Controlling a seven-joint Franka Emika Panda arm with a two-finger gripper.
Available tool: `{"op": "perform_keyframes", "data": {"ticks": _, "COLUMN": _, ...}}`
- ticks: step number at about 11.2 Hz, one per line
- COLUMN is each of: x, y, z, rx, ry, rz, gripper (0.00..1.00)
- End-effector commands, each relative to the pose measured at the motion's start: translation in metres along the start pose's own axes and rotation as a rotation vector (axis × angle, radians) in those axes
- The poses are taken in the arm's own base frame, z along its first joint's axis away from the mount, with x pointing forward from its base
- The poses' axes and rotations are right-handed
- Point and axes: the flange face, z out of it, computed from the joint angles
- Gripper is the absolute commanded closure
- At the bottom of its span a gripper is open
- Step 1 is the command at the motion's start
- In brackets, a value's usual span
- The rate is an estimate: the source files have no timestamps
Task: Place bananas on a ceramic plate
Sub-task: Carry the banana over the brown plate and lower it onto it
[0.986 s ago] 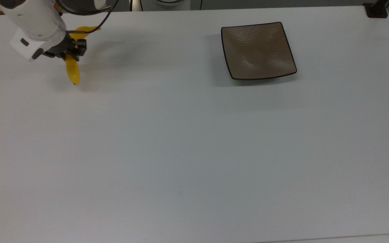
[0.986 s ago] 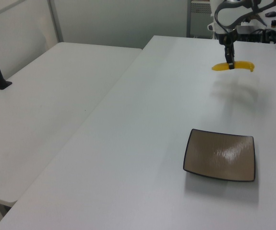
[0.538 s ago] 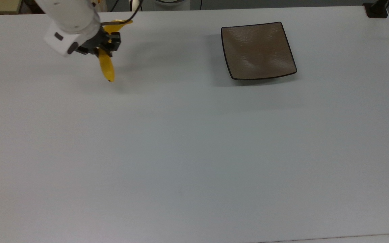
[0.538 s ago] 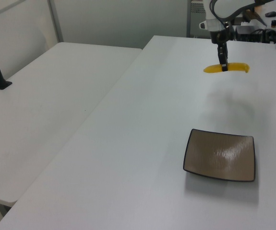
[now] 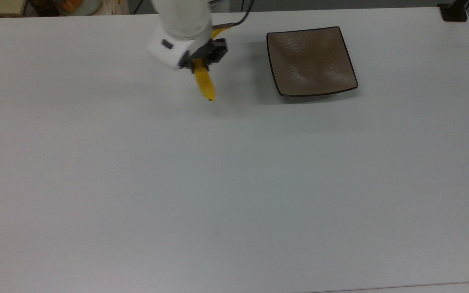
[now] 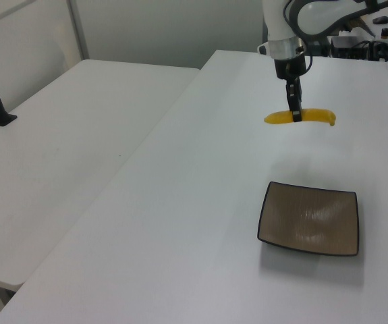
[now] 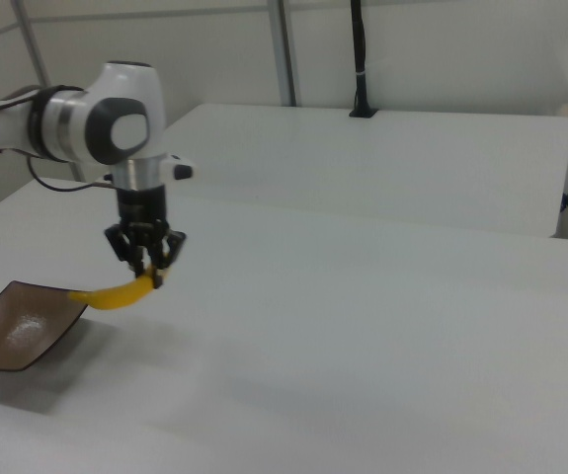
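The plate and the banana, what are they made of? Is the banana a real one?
The plate looks like glazed ceramic: brown, faintly textured, with a shine and a thin dark rim. The banana, held in the gripper, is very smooth and evenly bright yellow with no spots, so it may be plastic, though the look alone cannot settle it.

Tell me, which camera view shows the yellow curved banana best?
The left view: the yellow curved banana hangs side-on, nearly whole, in the gripper. In the top view the arm covers its upper half; in the right view it looks small.
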Motion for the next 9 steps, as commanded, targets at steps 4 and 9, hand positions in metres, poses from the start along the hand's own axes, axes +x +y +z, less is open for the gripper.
{"op": "perform_keyframes", "data": {"ticks": 4, "x": -0.012, "y": -0.159, "z": 0.01, "rx": -0.035, "ry": -0.041, "rz": -0.097, "gripper": 0.94}}
{"op": "perform_keyframes", "data": {"ticks": 9, "x": -0.017, "y": -0.232, "z": 0.045, "rx": -0.054, "ry": -0.095, "rz": -0.133, "gripper": 0.61}}
